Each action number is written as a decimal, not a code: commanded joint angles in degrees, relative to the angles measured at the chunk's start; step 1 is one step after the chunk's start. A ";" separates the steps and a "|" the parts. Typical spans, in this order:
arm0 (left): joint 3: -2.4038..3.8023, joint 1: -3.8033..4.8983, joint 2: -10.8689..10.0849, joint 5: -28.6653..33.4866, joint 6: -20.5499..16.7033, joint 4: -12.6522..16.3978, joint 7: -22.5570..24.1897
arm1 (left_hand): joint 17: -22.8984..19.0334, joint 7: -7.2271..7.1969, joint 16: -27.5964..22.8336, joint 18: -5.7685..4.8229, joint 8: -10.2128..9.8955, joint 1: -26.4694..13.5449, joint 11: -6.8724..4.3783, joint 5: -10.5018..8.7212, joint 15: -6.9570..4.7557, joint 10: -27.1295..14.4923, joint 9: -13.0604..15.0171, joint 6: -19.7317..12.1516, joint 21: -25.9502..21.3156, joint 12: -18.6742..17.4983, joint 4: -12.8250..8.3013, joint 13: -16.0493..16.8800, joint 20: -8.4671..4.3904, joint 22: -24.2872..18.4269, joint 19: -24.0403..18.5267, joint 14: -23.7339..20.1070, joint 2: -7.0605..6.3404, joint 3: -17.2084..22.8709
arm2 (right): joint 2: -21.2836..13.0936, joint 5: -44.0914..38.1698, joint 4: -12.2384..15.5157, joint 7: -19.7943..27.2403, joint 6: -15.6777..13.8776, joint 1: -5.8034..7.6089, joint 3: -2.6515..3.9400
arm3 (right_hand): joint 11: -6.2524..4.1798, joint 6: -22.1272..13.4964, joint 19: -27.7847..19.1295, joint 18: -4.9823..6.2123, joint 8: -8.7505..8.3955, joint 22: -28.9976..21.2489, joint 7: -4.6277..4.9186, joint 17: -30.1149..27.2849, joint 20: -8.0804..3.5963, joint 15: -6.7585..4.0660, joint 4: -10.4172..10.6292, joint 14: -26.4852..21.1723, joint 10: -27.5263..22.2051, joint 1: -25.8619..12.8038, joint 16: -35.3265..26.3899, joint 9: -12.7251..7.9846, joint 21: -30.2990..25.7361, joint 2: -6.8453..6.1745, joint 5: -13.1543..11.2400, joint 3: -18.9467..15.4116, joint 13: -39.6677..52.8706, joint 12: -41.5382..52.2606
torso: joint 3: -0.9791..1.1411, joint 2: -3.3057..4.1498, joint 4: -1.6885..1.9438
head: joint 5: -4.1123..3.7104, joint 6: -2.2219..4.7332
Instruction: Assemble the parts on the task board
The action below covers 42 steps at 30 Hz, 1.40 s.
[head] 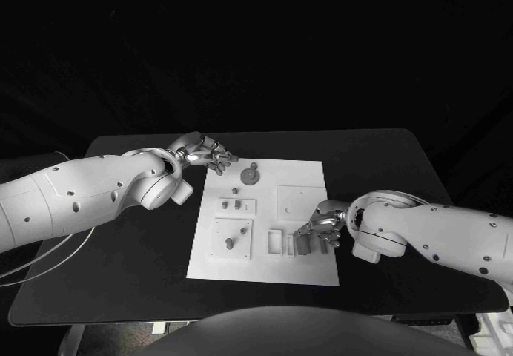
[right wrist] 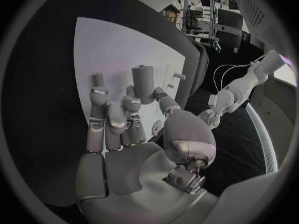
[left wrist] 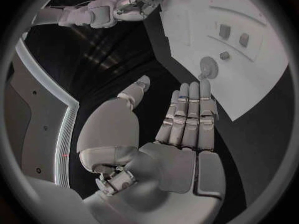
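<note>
- One white task board (head: pixel 305 271) lies in the centre of the head view on one black table (head: pixel 128 282).
- Two hands: the left hand (head: pixel 205 153) sits at the upper left of the head view, just off the board's far left corner; the right hand (head: pixel 324 222) sits right of centre, over the board's right part.
- Parts on the board in the head view: one round disc part (head: pixel 249 175) near the top edge, two small pegs (head: pixel 231 202) on a raised plate, and a slotted tray (head: pixel 277 242) low down; smaller pieces are too small to count.
- The left wrist view shows the left hand (left wrist: pixel 181 124) flat, fingers straight and together, holding nothing, with the disc part (left wrist: pixel 209 67) beyond the fingertips.
- The right wrist view shows the right hand (right wrist: pixel 134 127) pinching one cylindrical part (right wrist: pixel 142 83) upright over the board (right wrist: pixel 118 50); the head view hides that grasp.
</note>
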 commanded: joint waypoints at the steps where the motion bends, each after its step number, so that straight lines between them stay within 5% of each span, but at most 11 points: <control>1: 0.03 0.06 0.19 -0.23 0.93 -0.07 0.10 | 0.08 -0.07 -0.31 0.46 0.32 -0.37 -0.12 -0.22 0.03 -0.35 -0.06 -0.05 -0.37 -0.31 -0.13 0.08 -0.03 0.04 -0.27 -0.39 0.19 -0.17 | 0.21 4.18 0.23 -0.16 -1.65 0.28 0.00 | -0.13 0.39 0.57 3.09 0.11 0.89 0.02 -0.03 0.00 -0.53 -1.80 0.15 0.03 -0.14 -0.18 0.38 -0.03 0.54 0.18 2.17 -0.09 0.30 | -0.02 0.06 -0.02 | 0.03 0.00; 10: 0.03 0.07 0.43 -0.30 1.05 -0.24 -0.13 | 0.10 -0.07 -0.35 0.45 0.33 -0.38 -0.11 -0.23 0.04 -0.35 -0.07 -0.04 -0.39 -0.33 -0.14 0.09 -0.01 0.05 -0.29 -0.40 0.20 -0.19 | 3.43 12.74 -1.49 -0.69 -2.16 1.15 -0.01 | -0.14 0.44 0.60 3.09 0.05 0.88 0.01 -0.24 0.04 -0.56 -1.65 0.06 0.01 -0.87 -0.29 0.38 -0.10 0.42 0.16 2.29 -0.15 0.29 | -0.04 0.07 0.14 | 0.11 0.00; 23: 0.03 0.16 0.83 -0.30 1.13 -0.29 -0.19 | 0.13 -0.07 -0.40 0.44 0.34 -0.49 -0.10 -0.25 0.07 -0.35 -0.08 -0.04 -0.42 -0.36 -0.10 0.11 0.01 0.07 -0.31 -0.42 0.17 -0.24 | 6.88 12.32 -4.36 -1.13 -1.50 1.20 -0.07 | -0.12 0.37 0.52 3.09 -0.07 0.87 0.04 -0.50 0.06 -0.56 -1.62 -0.11 -0.08 -1.40 -0.41 0.36 -0.20 0.57 0.18 2.52 -0.19 0.26 | -0.06 0.06 0.14 | 0.55 0.00; 42: 0.03 0.21 0.83 -0.30 1.32 -0.15 -0.42 | 0.18 -0.07 -0.47 0.45 0.36 -0.60 -0.10 -0.30 0.08 -0.35 -0.11 -0.04 -0.47 -0.39 -0.05 0.15 0.02 0.09 -0.34 -0.44 0.15 -0.29 | 8.43 12.49 -5.58 -1.60 -0.29 1.19 -1.91 | 0.02 0.04 0.26 3.09 -0.41 0.88 0.18 -1.14 0.17 -0.46 -1.51 -0.70 -0.48 -2.58 -0.73 0.29 -0.43 0.31 0.16 2.94 -0.27 0.12 | 0.05 0.08 0.02 | 1.23 0.00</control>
